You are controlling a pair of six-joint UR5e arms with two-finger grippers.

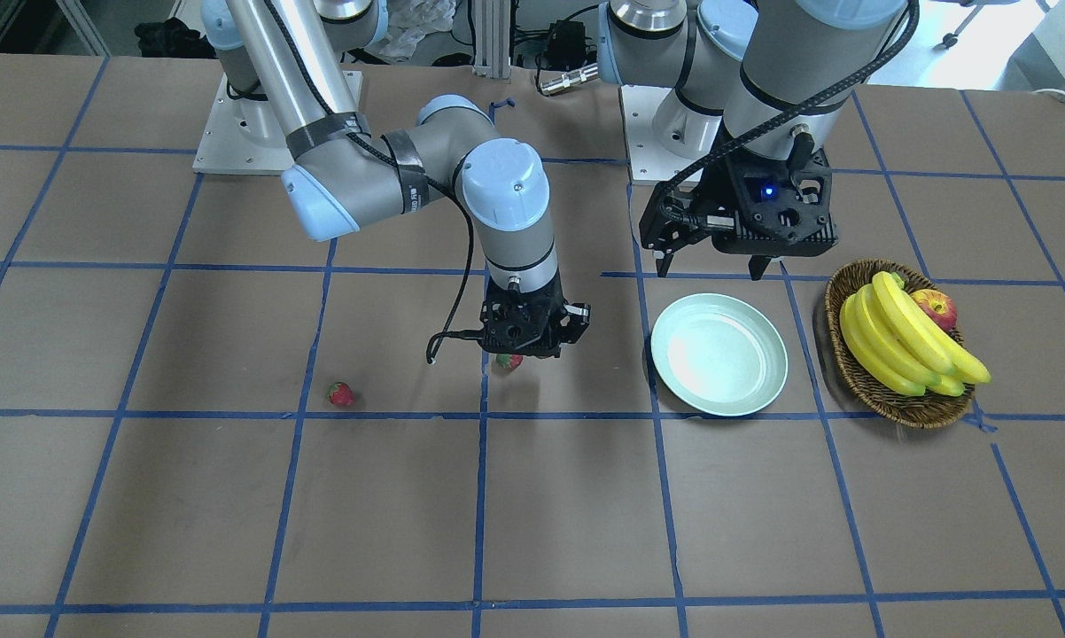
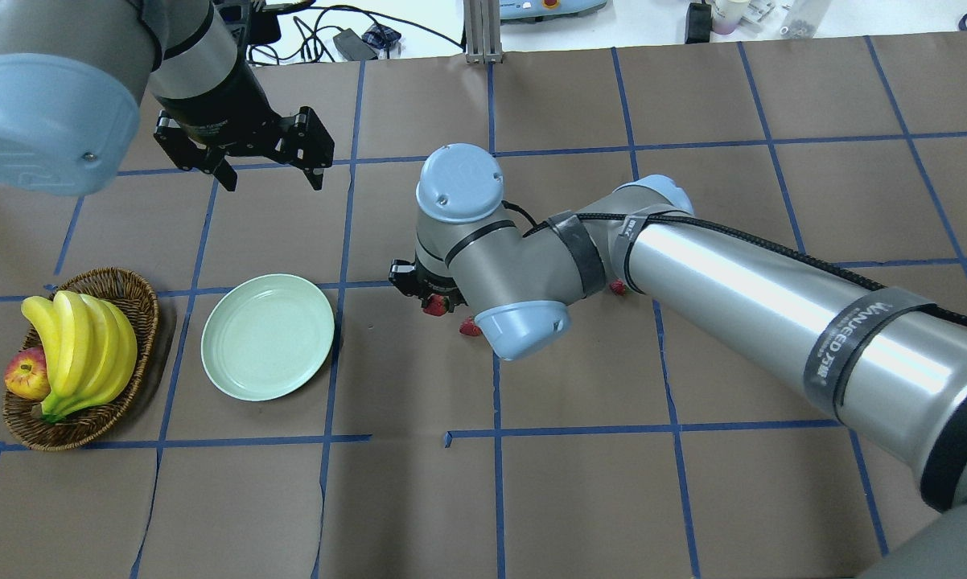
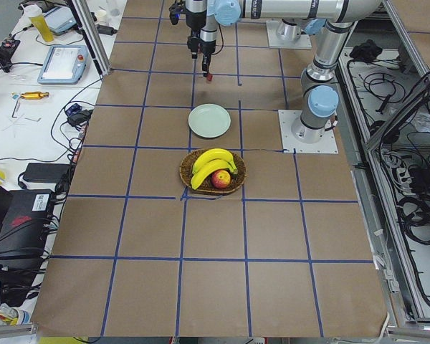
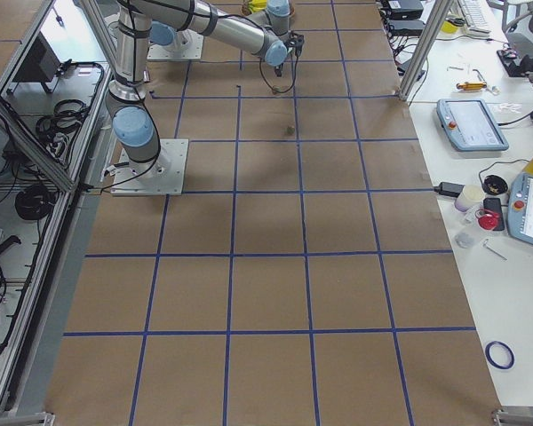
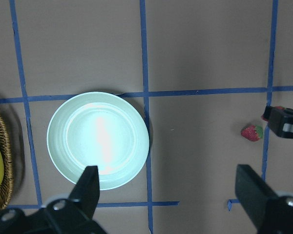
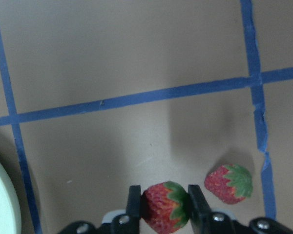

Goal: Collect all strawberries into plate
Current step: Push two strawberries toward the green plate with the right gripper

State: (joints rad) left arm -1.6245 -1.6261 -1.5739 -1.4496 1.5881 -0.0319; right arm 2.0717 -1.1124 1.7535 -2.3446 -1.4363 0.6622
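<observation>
3 strawberries to collect and 0 on the plate (image 1: 719, 390) yet; it sits bare near mid-table, just beside the wicker basket (image 1: 860, 377) of bananas (image 1: 896, 341). The right gripper (image 6: 164, 199) has its fingers pinched on 1 strawberry (image 6: 162, 214), seemingly held clear of the paper, judging by the shadow. A 2nd strawberry (image 6: 229, 183) lies just beside it on the table, and the 3rd strawberry (image 1: 341, 394) sits well apart, on the side away from the plate. The step in hand looks like a carry across to the plate. That calls for a firm pinch that doesn't crush, enough height to clear the raised rim, and a low release over the centre so the berry can't roll out. Room is generous, with open brown paper between gripper and plate and nothing in the lane. The left gripper (image 2: 273, 182) hangs high near the plate, fingers spread wide and empty, so the right arm does best approaching low from its own side.
</observation>
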